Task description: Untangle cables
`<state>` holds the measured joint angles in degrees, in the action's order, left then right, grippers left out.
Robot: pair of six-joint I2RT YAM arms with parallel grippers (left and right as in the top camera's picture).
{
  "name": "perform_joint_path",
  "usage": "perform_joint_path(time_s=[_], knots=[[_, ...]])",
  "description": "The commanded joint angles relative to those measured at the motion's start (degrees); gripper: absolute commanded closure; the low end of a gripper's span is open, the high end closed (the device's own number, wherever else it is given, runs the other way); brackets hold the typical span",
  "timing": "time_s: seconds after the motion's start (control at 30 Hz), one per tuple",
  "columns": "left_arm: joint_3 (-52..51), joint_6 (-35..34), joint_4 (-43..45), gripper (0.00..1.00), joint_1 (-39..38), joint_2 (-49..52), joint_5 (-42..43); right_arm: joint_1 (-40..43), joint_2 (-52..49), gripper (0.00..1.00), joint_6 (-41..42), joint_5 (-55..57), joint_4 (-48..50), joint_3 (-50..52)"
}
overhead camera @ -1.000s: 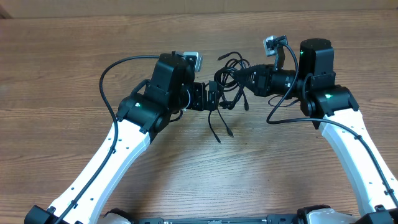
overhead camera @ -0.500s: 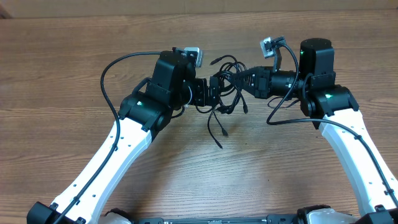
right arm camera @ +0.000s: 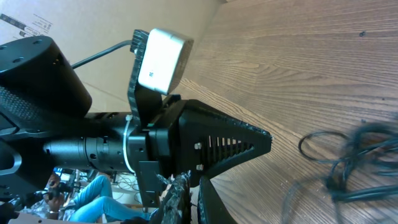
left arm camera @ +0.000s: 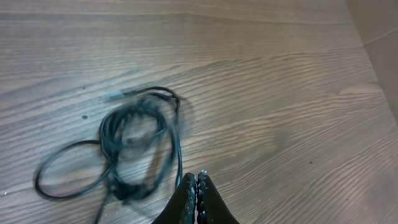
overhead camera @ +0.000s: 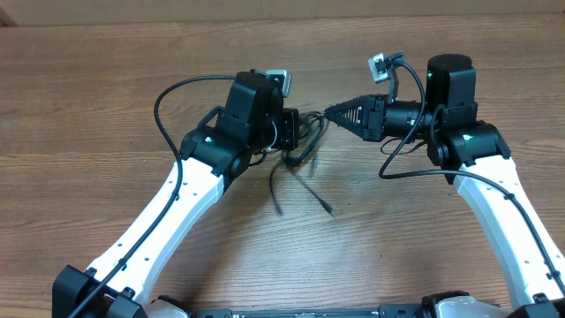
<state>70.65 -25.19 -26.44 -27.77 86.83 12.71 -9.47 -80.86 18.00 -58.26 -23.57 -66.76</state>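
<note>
My left gripper [left arm camera: 197, 178] is clenched, but no strand shows between its tips. My right gripper [overhead camera: 332, 112] is clenched too, apparently empty. The cables [left arm camera: 115, 149] lie bunched on the wooden table [overhead camera: 106, 106] well below my left tips. I should open, go lower and pinch a single loop.

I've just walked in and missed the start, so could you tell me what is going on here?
Two robot arms are working on a tangle of thin black cables on the wooden table. The left claw is shut well above the bundle, with loose strands trailing out. Whether it truly grips one is hidden. The right claw is shut and apart from the cables. The tangle is not yet undone.
</note>
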Motion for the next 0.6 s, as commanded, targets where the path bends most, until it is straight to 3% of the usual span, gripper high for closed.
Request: perform_joint_path(time_s=[0.0, 0.13, 0.27, 0.3, 0.37, 0.4, 0.47, 0.57], knots=[[0.76, -0.57, 1.27, 0.96, -0.02, 0.11, 2.08, -0.15, 1.46, 0.96, 0.15, -0.26, 0.28, -1.57], [0.76, -0.55, 1.09, 0.96, 0.0, 0.11, 2.34, -0.15, 1.44, 0.96, -0.28, 6.32, -1.79, -1.57], [0.76, -0.52, 0.72, 0.95, 0.0, 0.11, 1.86, -0.15, 1.22, 0.96, -0.46, 23.91, -7.45, -1.55], [0.76, -0.5, 0.52, 0.89, 0.02, 0.11, 1.64, -0.15, 0.98, 0.96, -0.46, 27.65, -8.7, -1.55], [0.76, -0.57, -0.17, 0.55, 0.07, 0.11, 0.31, -0.15, 0.15, 0.93, -0.46, 34.45, -11.28, -1.55], [0.76, -0.55, -0.57, 0.46, 0.11, 0.11, -0.59, -0.15, -0.35, 0.88, -0.46, 36.3, -12.13, -1.55], [0.76, -0.52, -1.55, 0.3, 0.11, 0.15, -3.48, -0.15, -1.46, 0.76, -0.48, 38.77, -13.64, -1.53], [0.74, -0.55, -3.3, 0.24, 0.09, 0.33, -8.22, -0.15, -3.54, 0.64, -0.5, 39.58, -14.56, -1.51]])
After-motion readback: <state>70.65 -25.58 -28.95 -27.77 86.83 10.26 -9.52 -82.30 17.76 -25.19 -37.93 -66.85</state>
